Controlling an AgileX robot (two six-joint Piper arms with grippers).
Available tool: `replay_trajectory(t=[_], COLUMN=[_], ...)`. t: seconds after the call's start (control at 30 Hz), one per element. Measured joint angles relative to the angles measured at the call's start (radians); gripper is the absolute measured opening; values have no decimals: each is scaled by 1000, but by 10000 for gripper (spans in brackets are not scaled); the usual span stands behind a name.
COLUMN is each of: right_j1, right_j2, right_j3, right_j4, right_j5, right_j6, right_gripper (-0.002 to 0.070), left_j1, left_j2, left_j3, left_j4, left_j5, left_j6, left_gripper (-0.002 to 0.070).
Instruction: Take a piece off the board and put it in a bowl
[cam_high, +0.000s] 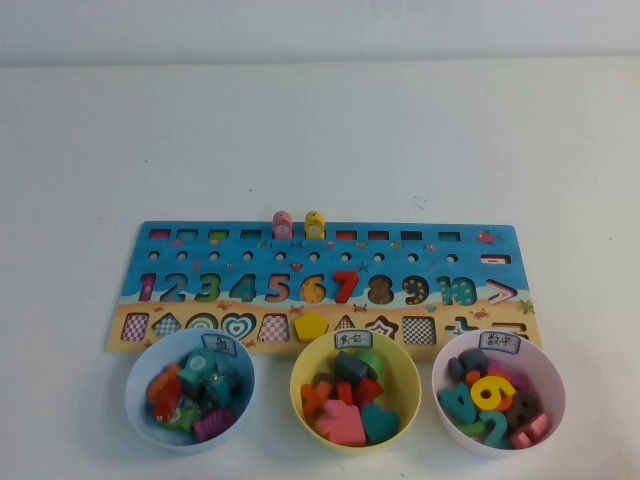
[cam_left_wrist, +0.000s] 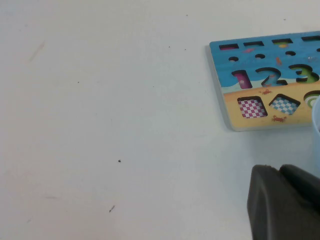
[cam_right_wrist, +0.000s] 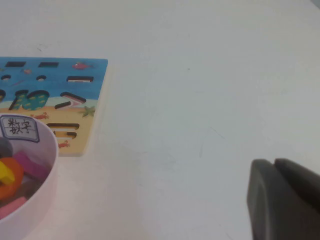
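The red numeral 7 piece (cam_high: 345, 286) lies in its slot on the board (cam_high: 320, 250), between the orange 6 and the brown 8. The lilac-pink bowl (cam_high: 548, 380), holding several numerals, stands in front of the board's right end; its tagged rim shows in the right wrist view (cam_right_wrist: 47, 165). Neither arm shows in the high view. My left gripper (cam_left_wrist: 278, 169) is shut and empty over bare table off the board's left end (cam_left_wrist: 265, 45). My right gripper (cam_right_wrist: 274, 162) is shut and empty over bare table off the board's right end (cam_right_wrist: 95, 100).
A light blue bowl (cam_high: 140, 400) and a yellow bowl (cam_high: 400, 350), both holding several pieces, stand in front of the board. Two small pegs, pink (cam_high: 283, 224) and yellow (cam_high: 315, 224), stand at the board's far edge. The table's far edge runs along the top.
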Motion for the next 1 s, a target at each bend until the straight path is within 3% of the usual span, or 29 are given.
replay_trajectory(t=[0.3,0.4,0.63,0.77,1.0], right_j1=[0,0,0,0,0], right_j2=[0,0,0,0,0], right_j3=[0,0,0,0,0], right_j4=[67,223,893,1019,1057], right_j5=[0,0,-10,-33,-49], right_j6=[0,0,0,2,4], right_gripper=[-17,-17,-17,-17,-17], left_j1=[0,0,0,0,0], left_j2=[0,0,0,0,0], left_j3=[0,0,0,0,0], left_j4=[0,0,0,0,0], left_j5=[0,0,0,0,0], left_j6=[0,0,0,0,0], left_gripper=[-3,-3,-3,-3,-3])
